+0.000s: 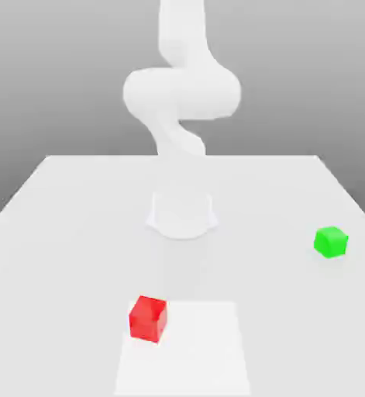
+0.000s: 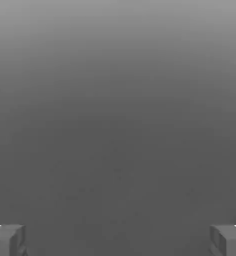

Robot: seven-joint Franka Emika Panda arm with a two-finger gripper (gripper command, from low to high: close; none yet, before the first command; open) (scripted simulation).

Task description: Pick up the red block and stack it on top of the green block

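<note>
Two cubes on the white surface (image 1: 77, 209), well apart — the red block (image 1: 148, 318) near the front edge, the green block (image 1: 331, 241) toward the exterior view's right. We note the hand (image 2: 118, 240) released, fingertips (image 2: 7, 240) spread wide, grasping nothing

A pale grey worktop (image 1: 61, 233) spreads flat under a plain grey backdrop (image 1: 53, 70). A lighter square patch (image 1: 201, 349) marks the worktop's near edge.
</note>
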